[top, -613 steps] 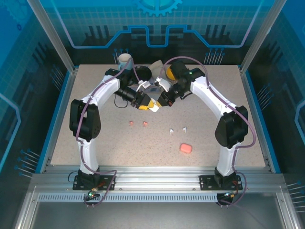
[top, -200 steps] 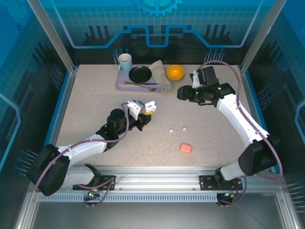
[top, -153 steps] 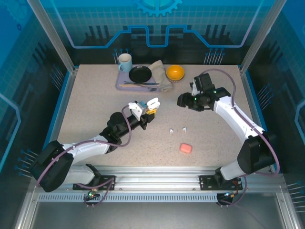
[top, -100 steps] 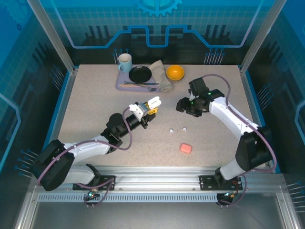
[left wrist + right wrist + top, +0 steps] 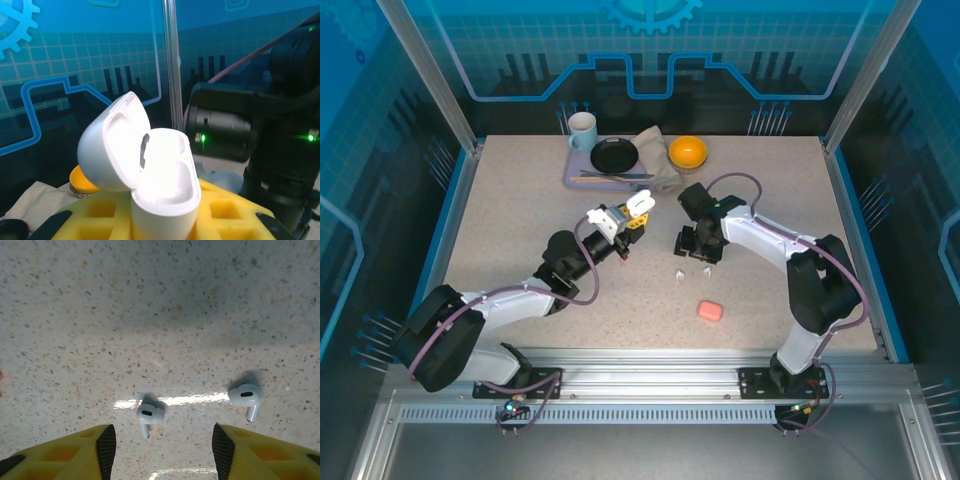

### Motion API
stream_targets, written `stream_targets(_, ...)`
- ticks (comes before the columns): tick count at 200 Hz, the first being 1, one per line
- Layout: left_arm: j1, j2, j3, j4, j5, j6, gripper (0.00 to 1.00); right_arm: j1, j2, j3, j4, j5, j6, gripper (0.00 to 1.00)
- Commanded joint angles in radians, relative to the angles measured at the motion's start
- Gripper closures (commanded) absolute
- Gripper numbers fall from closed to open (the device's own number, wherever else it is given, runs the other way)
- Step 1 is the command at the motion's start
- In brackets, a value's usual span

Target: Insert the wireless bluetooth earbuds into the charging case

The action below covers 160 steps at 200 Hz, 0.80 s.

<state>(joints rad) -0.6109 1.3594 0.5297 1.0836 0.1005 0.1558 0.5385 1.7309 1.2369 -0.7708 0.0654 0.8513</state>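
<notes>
Left wrist view: left end effector (image 5: 165, 222) squeezes an open white case (image 5: 162, 185). Right wrist view: right end effector (image 5: 163, 442), partly open, above two white earbuds (image 5: 148, 416).

The charging case (image 5: 162, 195) is smooth, glossy white plastic, like the 2 white earbuds (image 5: 150, 416) on the matt, speckled stone-look surface (image 5: 150, 305). The right gripper (image 5: 163, 445) has matt yellow plastic fingers (image 5: 260, 452)
</notes>
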Motion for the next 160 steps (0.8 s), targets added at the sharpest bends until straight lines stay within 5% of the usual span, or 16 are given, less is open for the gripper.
stream_targets(1,0.008,0.004,0.043,0.052,-0.004,-0.018,1.00,0.055,0.030,0.018,-0.064,0.041,0.103,0.44)
stream_targets(57,0.008,0.013,0.058,0.047,0.002,-0.028,1.00,0.119,0.076,0.023,-0.055,0.052,0.401,0.45)
stream_targets(160,0.009,0.004,0.061,0.045,0.013,-0.034,1.00,0.118,0.161,0.063,-0.044,0.067,0.465,0.51)
